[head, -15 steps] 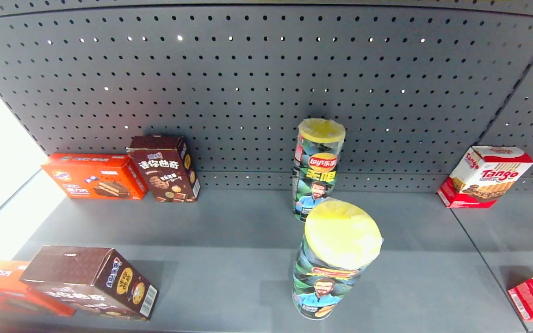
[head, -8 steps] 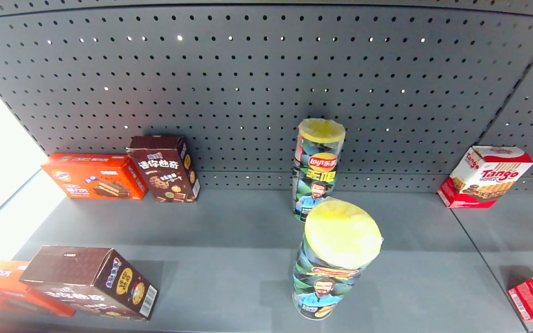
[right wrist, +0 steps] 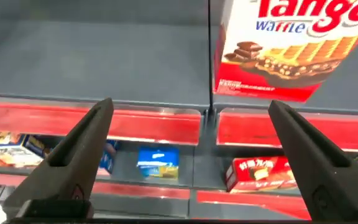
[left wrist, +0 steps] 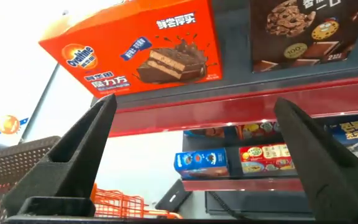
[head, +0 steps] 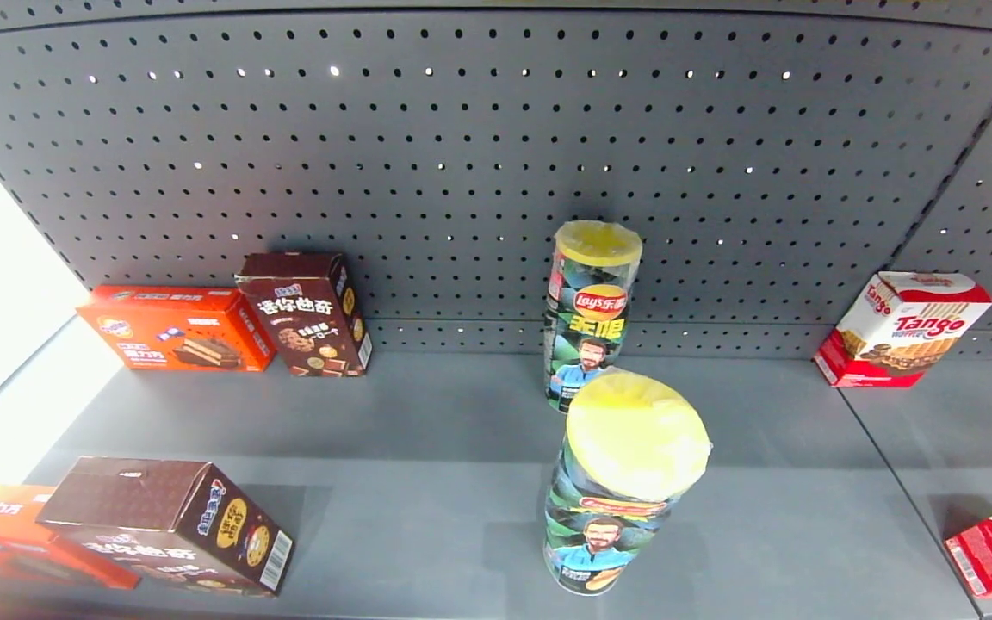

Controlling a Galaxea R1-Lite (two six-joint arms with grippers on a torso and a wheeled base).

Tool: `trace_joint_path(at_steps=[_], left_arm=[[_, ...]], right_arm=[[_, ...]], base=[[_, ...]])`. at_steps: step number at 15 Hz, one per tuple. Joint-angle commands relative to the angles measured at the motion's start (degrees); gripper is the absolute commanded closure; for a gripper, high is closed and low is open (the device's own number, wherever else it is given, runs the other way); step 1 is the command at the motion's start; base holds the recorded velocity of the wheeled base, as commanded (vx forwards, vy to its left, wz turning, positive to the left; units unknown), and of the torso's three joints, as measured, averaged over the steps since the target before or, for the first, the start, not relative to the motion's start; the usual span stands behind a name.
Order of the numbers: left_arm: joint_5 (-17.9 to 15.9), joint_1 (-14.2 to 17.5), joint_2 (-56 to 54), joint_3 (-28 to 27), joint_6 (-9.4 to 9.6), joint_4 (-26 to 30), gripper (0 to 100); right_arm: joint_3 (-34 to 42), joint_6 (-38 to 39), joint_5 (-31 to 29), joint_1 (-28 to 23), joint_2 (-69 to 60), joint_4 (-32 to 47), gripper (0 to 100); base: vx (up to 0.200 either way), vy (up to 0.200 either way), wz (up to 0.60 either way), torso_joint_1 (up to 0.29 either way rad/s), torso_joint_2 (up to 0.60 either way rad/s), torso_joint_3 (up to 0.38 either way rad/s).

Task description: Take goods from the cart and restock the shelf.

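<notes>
Goods on the shelf [head: 427, 430], sparse: orange box [head: 173, 327] and brown cookie box [head: 306, 312] at back left; rear chip can [head: 592, 314] and front chip can [head: 625, 482] upright mid-shelf; wafer box [head: 905, 327] at back right. Left gripper [left wrist: 194, 102] spread, empty, facing the shelf's front edge. Right gripper [right wrist: 190, 104] likewise spread, empty.

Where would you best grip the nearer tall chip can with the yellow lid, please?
Probably mid-height on the nearer tall chip can, around its round wall below the yellow lid, coming level from the grey shelf front. It stands upright with bare shelf either side, leaving room to straddle it.
</notes>
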Motion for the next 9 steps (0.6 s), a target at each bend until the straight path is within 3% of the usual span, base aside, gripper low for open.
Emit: trace_joint_path(at_steps=[1, 3, 6, 7, 8, 9], left_arm=[[0.0, 0.1, 0.0, 0.0, 0.11, 0.0, 0], [0.3, 0.1, 0.0, 0.5, -0.42, -0.6, 0], [0.5, 0.1, 0.0, 3.2, -1.39, -6.9, 0], [-0.1, 0.1, 0.0, 3.2, -4.2, -6.7, 0], [-0.2, 0.1, 0.1, 3.2, -4.46, -6.7, 0], [-6.4, 0.0, 0.1, 3.2, -6.93, -6.7, 0]], right_arm=[[0.0, 0.0, -0.4, -2.2, -4.9, -0.1, 0], [0.0, -0.1, -0.4, -2.2, -4.9, 0.0, 0], [0.0, -0.1, -0.3, -2.2, -4.9, -0.1, 0], [0.0, -0.1, -0.3, -2.2, -4.9, -0.1, 0], [0.0, -0.1, -0.3, -2.2, -4.9, -0.1, 0], [0.0, -0.1, -0.3, -2.2, -4.9, -0.1, 0]], base=[[0.0, 0.0, 0.0, 0.0, 0.0, 0.0], [0.0, 0.0, 0.0, 0.0, 0.0, 0.0], [0.0, 0.0, 0.0, 0.0, 0.0, 0.0], [0.0, 0.0, 0.0, 0.0, 0.0, 0.0], [0.0, 0.0, 0.0, 0.0, 0.0, 0.0], [0.0, 0.0, 0.0, 0.0, 0.0, 0.0]])
